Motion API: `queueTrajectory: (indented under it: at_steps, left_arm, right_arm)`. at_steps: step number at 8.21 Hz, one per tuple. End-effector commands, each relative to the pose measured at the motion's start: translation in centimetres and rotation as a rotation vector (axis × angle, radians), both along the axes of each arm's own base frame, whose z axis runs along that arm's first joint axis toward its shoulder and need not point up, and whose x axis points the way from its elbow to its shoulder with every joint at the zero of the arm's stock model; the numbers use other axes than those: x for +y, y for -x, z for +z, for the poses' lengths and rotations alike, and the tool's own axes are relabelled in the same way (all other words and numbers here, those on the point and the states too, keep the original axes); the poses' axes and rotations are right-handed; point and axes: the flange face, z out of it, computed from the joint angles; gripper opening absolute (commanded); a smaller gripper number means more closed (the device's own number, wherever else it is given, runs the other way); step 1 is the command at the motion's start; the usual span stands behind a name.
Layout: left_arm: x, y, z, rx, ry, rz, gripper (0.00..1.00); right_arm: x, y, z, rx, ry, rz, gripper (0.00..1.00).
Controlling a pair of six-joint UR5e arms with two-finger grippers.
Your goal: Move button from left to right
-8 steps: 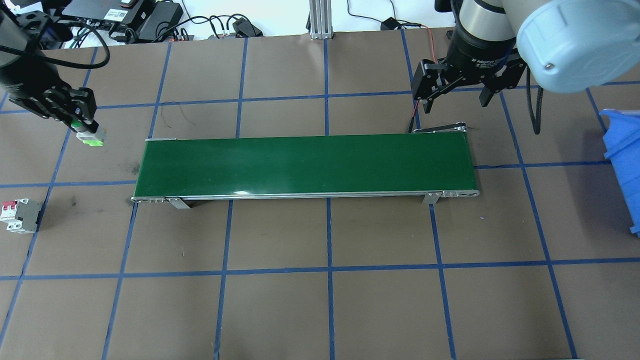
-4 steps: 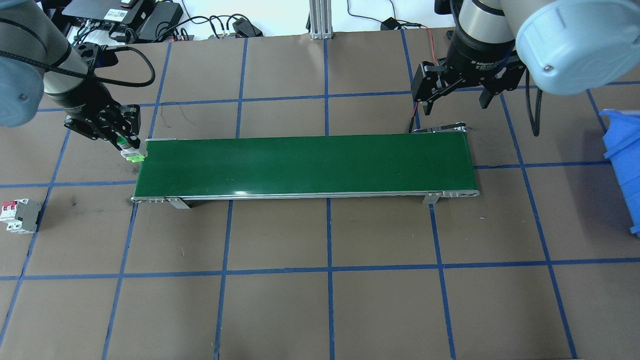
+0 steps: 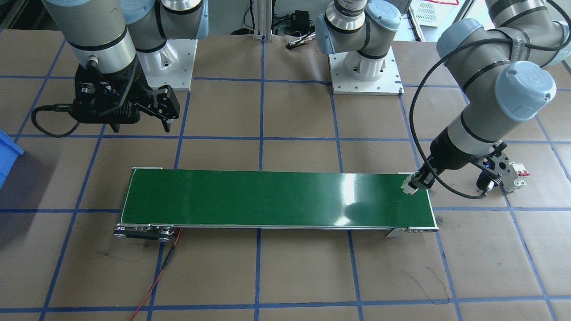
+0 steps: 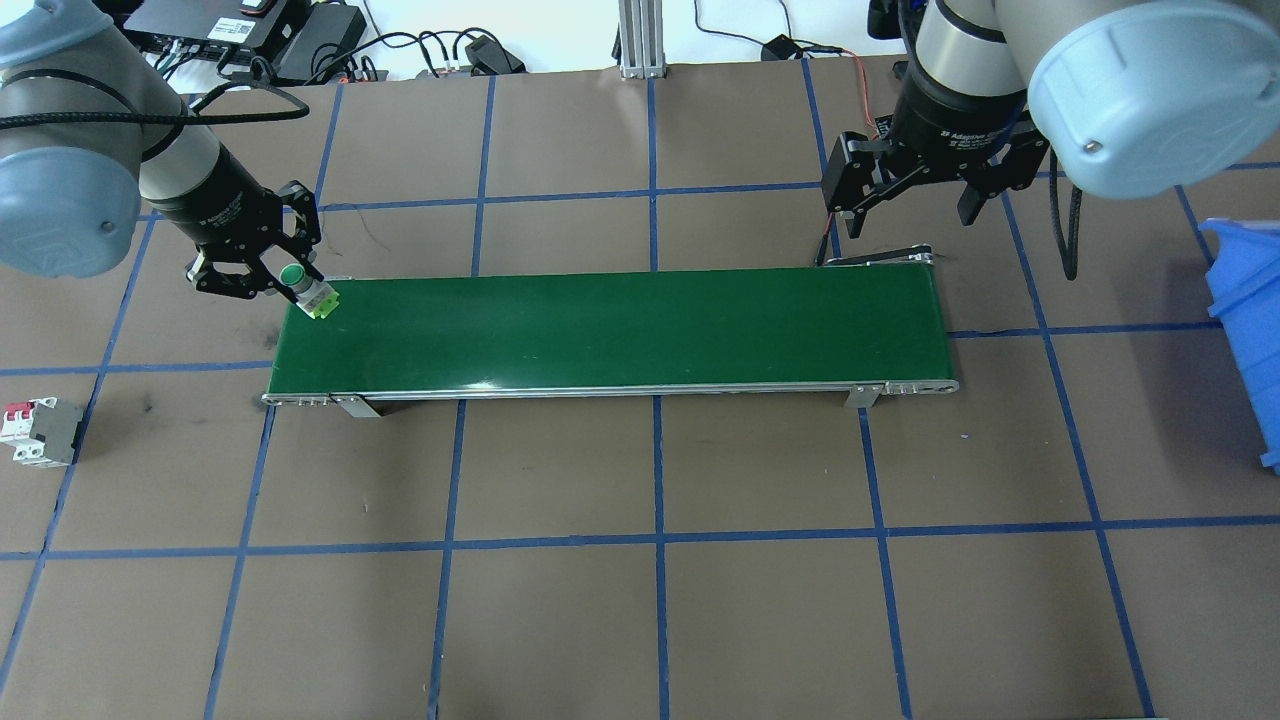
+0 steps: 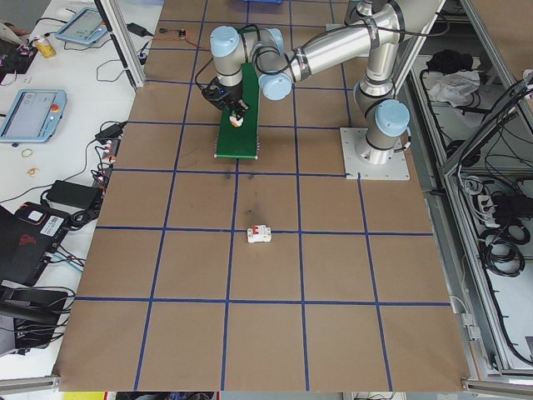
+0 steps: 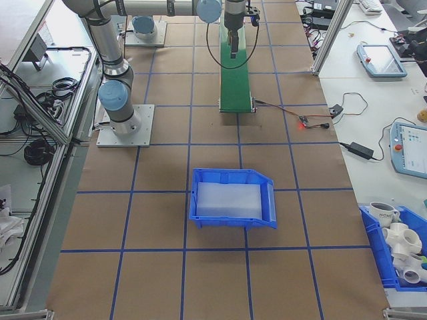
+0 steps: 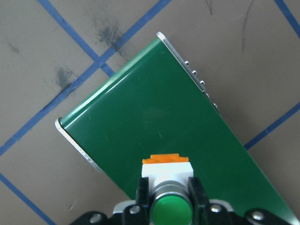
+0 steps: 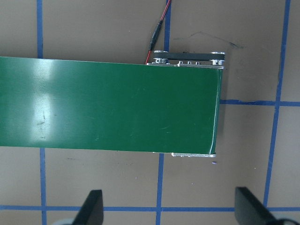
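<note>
- While the left gripper (image 4: 262,262) carries the button (image 4: 308,291) over the left end of the green conveyor belt (image 4: 620,330), its fingers (image 7: 141,197) are clamped on the whitish body on both sides; the wrist view shows the round green cap close under the camera and an orange base pointing at the belt.
- Whether the button touches the belt surface cannot be told; the front-facing view shows it at the belt's end, tilted, with the jaws closed round it.
- As a judgement: the pick-up is done and the carry has reached the belt, so the task is somewhere near its first third. Left to do are the release onto the belt, the travel along it, and the take-up at the right end.
- Farther along, the belt lies bare along its whole length, with a red wire running from the drive at its right end.
- Beyond that end the right gripper (image 4: 912,193) hangs above the table just behind the belt, its fingers (image 8: 92,208) spread wide apart and holding nothing; it looks ready to receive.
- Farthest right, a blue bin (image 4: 1250,330) sits on the table, a likely resting place, though nothing shows that for sure.
- Off to the left, well apart from the belt, a white circuit breaker (image 4: 40,430) with red levers lies on the table.
</note>
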Motion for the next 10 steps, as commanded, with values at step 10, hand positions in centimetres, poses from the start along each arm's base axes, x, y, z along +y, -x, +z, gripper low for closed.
queueTrajectory:
  at_steps: [10]
  left_arm:
    - [1.2,-0.6,-6.3,-0.095,0.05,0.482,0.19]
  right_arm:
    - [-0.2,0.0,-0.1,0.0,0.006,0.003,1.0]
